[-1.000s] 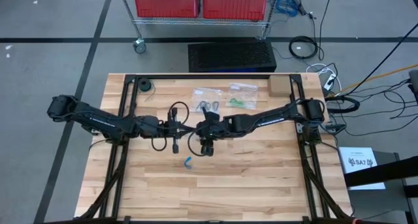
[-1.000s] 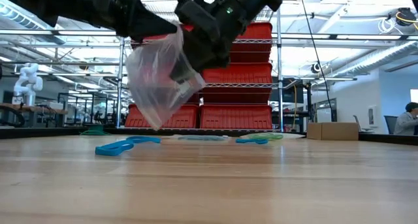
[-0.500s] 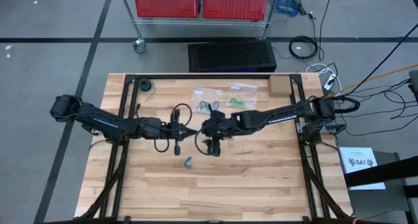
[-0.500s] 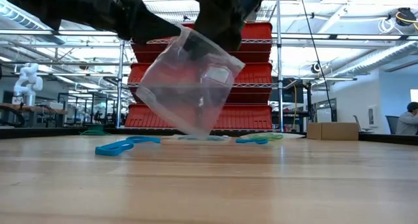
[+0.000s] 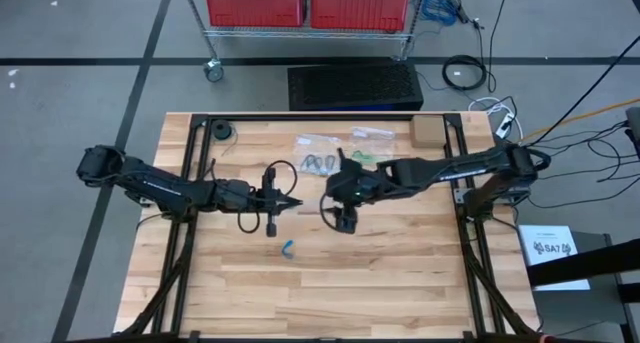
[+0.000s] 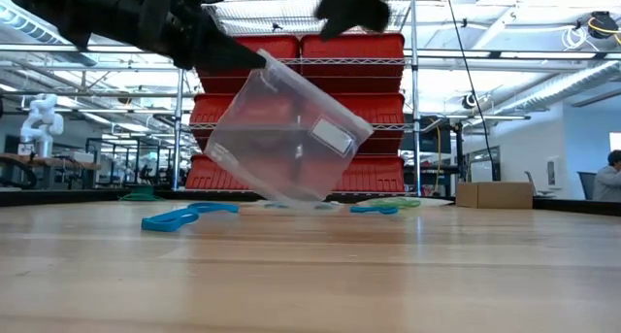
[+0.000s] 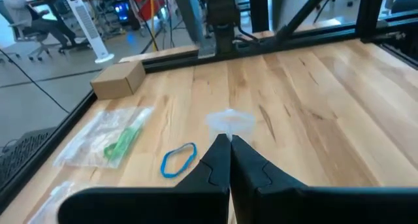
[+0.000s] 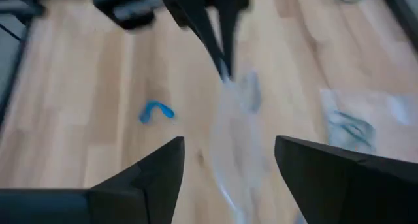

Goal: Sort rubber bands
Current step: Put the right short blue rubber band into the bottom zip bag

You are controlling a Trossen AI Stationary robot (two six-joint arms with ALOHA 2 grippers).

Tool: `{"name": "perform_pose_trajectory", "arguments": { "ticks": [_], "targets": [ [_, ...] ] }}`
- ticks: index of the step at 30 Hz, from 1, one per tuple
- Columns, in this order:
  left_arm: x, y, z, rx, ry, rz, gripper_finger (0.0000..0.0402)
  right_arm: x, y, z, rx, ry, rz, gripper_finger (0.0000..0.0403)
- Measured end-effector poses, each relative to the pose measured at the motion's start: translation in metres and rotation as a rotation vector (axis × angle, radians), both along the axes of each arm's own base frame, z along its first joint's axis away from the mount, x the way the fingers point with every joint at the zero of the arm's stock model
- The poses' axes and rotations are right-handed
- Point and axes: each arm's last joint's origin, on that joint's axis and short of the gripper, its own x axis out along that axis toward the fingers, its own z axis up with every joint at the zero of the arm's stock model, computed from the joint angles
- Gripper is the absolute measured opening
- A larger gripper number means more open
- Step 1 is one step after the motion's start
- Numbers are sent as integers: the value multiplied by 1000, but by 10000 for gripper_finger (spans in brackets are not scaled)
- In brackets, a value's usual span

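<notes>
The left pincer is pinched shut on one corner of a clear bag, which hangs tilted above the middle of the bench. The right pincer stands partly open with nothing in it, just beside the bag and apart from it.

A blue band lies loose on the bench just in front of the two pincers. More bands sit in flat bags at the far edge, green ones among them.

The risks, as I judge them: held by a single corner, the bag may swing or sag shut, so a band carried to it could miss the mouth. I cannot make out any band inside it, perhaps because the plastic blurs there. The thin band lying flat could also slip the fingers.
</notes>
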Motion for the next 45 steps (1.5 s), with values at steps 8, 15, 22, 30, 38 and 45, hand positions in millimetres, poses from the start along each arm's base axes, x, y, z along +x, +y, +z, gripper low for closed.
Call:
{"name": "perform_pose_trajectory", "arguments": {
  "ticks": [8,15,22,30,38,45],
  "targets": [
    [-8,1,7,9,9,6,0,-42,-17,-9,-70,324,-281,230],
    [-18,2,15,8,5,4,0,-51,-45,-88,25,413,-279,233],
    [-19,2,15,9,17,4,0,-63,-70,-150,61,256,-308,235],
    [-19,2,14,10,21,3,0,-58,-81,-178,11,218,-356,262],
    [-19,2,13,11,29,1,0,-48,-86,-202,24,227,-358,276],
    [-19,2,13,10,29,-5,0,-47,-84,-204,-2,223,-362,168]
  ]
}}
